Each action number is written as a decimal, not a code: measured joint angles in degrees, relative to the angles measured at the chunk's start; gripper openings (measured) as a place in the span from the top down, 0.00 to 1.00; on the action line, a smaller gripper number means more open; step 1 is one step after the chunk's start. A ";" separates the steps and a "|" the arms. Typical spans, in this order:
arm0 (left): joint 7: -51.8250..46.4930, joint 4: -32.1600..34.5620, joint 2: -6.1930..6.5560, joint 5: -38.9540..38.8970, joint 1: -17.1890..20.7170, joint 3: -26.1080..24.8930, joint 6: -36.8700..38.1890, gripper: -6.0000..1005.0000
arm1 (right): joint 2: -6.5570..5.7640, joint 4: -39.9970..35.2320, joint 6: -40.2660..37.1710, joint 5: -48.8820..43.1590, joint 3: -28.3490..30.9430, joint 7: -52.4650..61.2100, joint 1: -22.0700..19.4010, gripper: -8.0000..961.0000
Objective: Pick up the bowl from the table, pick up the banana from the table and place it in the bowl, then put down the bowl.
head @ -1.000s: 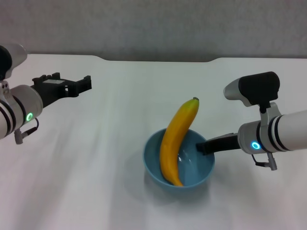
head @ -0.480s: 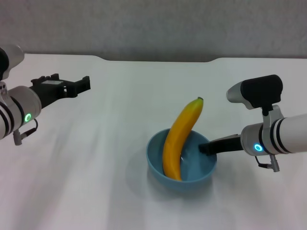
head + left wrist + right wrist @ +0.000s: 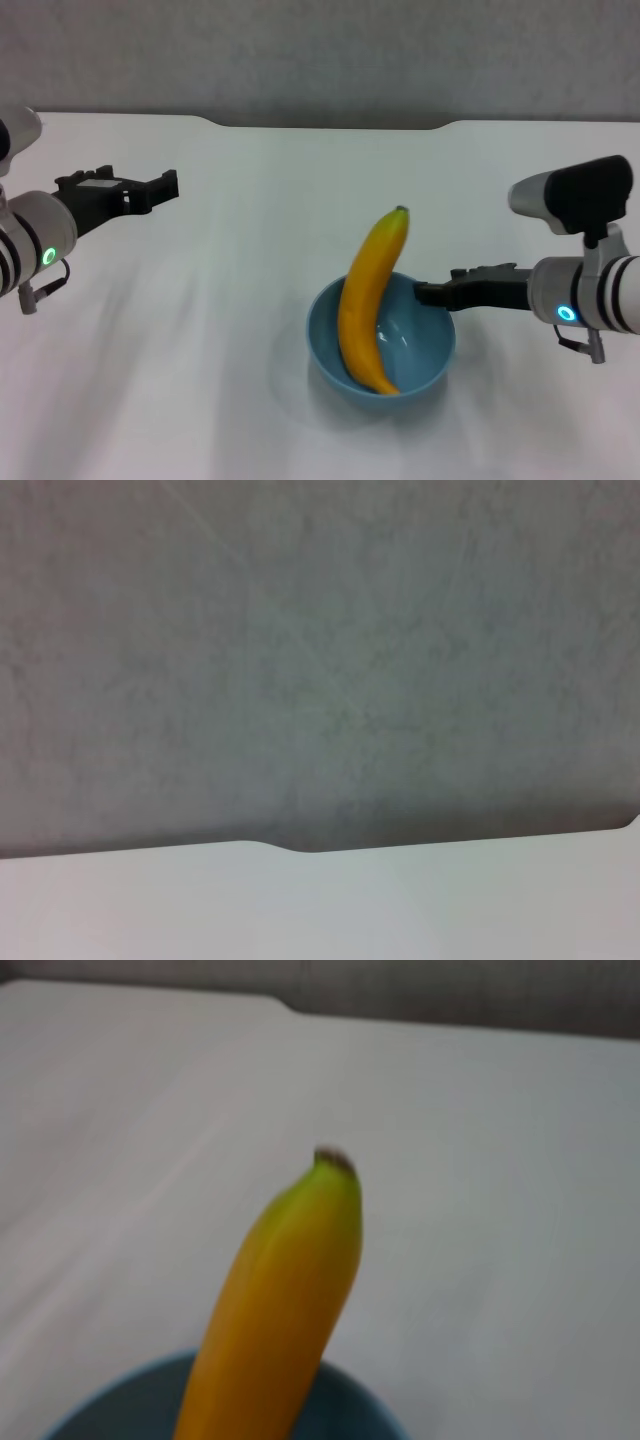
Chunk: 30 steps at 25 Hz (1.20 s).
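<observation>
The light-blue bowl (image 3: 425, 362) sits low on the white table (image 3: 250, 300), right of centre. The yellow-orange banana (image 3: 365, 300) lies in it, its lower end on the bowl's bottom and its stem end leaning up over the far rim. My right gripper (image 3: 432, 294) reaches in from the right and is opening at the bowl's right rim. The right wrist view shows the banana (image 3: 285, 1290) rising out of the bowl (image 3: 110, 1410) close up. My left gripper (image 3: 150, 187) hovers open and empty at the far left, well away from the bowl.
The table's far edge has a shallow notch (image 3: 330, 126) with a grey wall behind it; the left wrist view shows the same edge (image 3: 300, 848). Bare tabletop lies between the left gripper and the bowl.
The right arm has drawn back to the right and the bowl has shifted slightly right with it. The banana has slid so its lower end sits deeper. The left gripper has pulled back leftward.
</observation>
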 joint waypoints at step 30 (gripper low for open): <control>4.10 0.05 -0.21 -0.10 5.41 8.18 12.63 0.11 | 0.06 -12.45 -17.83 31.15 -0.56 -39.32 -19.27 0.09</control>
